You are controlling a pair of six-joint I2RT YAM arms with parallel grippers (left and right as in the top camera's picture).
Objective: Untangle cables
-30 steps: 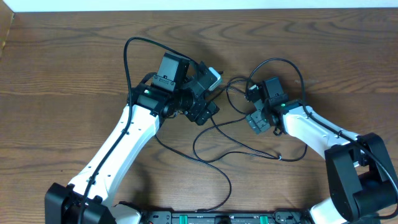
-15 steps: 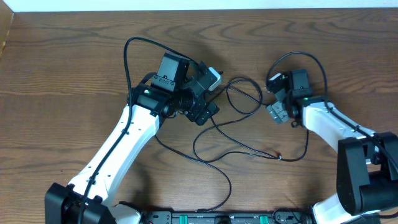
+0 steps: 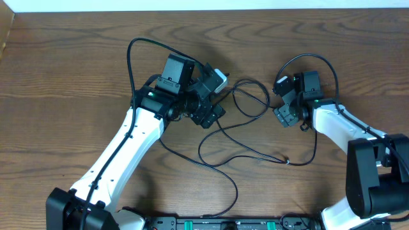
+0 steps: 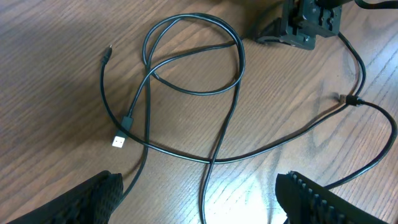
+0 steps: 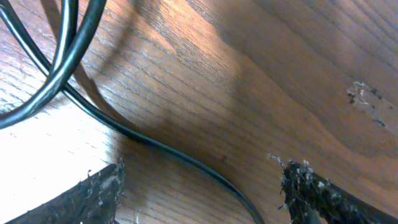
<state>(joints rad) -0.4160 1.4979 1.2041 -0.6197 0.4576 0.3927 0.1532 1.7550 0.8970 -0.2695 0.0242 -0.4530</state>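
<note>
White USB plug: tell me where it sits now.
In the left wrist view, the white USB plug lies on the table at left, beside the black cable, just above the left tool's finger.

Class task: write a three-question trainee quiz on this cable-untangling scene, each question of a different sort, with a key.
1. True or false: the left end effector is gripping the cables.
2. In the left wrist view, the white-tipped plug lies: A) on the wooden table, B) between the fingers, C) on the right arm.
3. Fill in: the cable under the right end effector is coloured ____.

Key: 1 false, its jaws stand open above them; 2 A; 3 black.
</note>
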